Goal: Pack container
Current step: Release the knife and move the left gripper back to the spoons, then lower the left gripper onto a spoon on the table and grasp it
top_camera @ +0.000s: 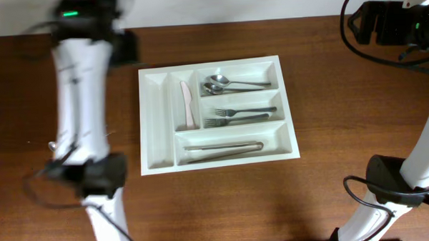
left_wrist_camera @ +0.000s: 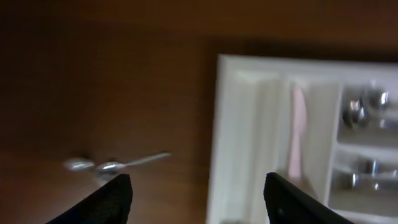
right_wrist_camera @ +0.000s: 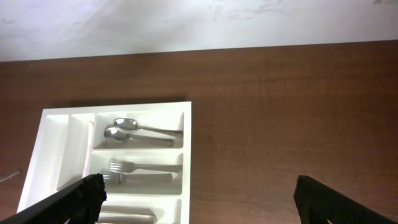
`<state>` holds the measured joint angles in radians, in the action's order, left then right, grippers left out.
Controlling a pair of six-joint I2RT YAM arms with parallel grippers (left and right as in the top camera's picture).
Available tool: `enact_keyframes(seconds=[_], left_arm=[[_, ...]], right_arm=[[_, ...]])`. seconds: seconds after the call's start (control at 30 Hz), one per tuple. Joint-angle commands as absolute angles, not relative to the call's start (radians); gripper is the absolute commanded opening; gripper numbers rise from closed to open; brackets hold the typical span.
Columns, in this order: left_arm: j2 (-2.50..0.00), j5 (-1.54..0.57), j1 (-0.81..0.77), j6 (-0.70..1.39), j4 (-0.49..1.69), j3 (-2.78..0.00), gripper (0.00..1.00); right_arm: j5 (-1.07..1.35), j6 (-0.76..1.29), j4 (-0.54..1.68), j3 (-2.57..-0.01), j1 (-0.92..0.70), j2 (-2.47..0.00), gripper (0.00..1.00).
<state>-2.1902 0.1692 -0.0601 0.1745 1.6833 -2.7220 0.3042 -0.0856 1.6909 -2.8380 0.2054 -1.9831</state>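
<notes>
The white cutlery tray (top_camera: 157, 115) lies in the middle of the brown table. It holds a pale knife (top_camera: 187, 105) in a narrow compartment, spoons (top_camera: 224, 83), forks (top_camera: 237, 116) and long metal utensils (top_camera: 222, 147) in the long ones. Two metal spoons lie on the table left of the tray (left_wrist_camera: 242, 124), partly hidden under my left arm in the overhead view (top_camera: 52, 146). My left gripper (left_wrist_camera: 198, 186) is open and empty, held high above the tray's left edge. My right gripper (right_wrist_camera: 199, 186) is open and empty, high to the right of the tray (right_wrist_camera: 186, 155).
My left arm (top_camera: 81, 104) stretches along the table's left side, blurred. My right arm (top_camera: 416, 163) and its cables stand at the right edge. A pale wall (right_wrist_camera: 186, 25) borders the table's far edge.
</notes>
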Motion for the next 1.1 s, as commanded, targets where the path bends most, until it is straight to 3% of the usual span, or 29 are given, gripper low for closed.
enact_keyframes(seconds=[0.0,0.1,0.2,0.23,0.3,0.43,0.53,0.8,1.07], left_arm=[[-2.109,0.125,0.101,0.152,1.688,-2.728,0.71],[-2.101,0.055,0.249,0.151,1.687,-2.715,0.72],[-2.102,0.031,0.382,0.116,1.663,-2.635,0.86],[-2.102,-0.002,0.425,0.075,1.641,-2.598,0.87],[-2.105,-0.171,0.507,-0.072,1.575,-2.505,0.92],[-2.124,-0.575,0.621,-0.428,1.541,-2.325,0.93],[-2.132,-0.63,0.672,-0.564,1.507,-2.191,0.93],[-2.16,-0.737,0.757,-0.581,1.212,-1.839,0.95],[-2.255,-0.841,0.81,-0.63,1.166,-1.747,0.89]], right_arm=[[0.303,-0.088,1.688,-2.849,0.209,-1.988,0.99],[0.303,-0.088,1.688,-2.849,0.209,-1.988,0.99],[0.303,-0.088,1.688,-2.849,0.209,-1.988,0.99],[0.303,-0.088,1.688,-2.849,0.209,-1.988,0.99],[0.303,-0.089,1.688,-2.849,0.209,-1.988,0.99],[0.303,-0.088,1.688,-2.849,0.209,-1.988,0.99],[0.303,-0.088,1.688,-2.849,0.209,-1.988,0.99],[0.303,-0.088,1.688,-2.849,0.209,-1.988,0.99],[0.303,-0.088,1.688,-2.849,0.209,-1.988,0.99]])
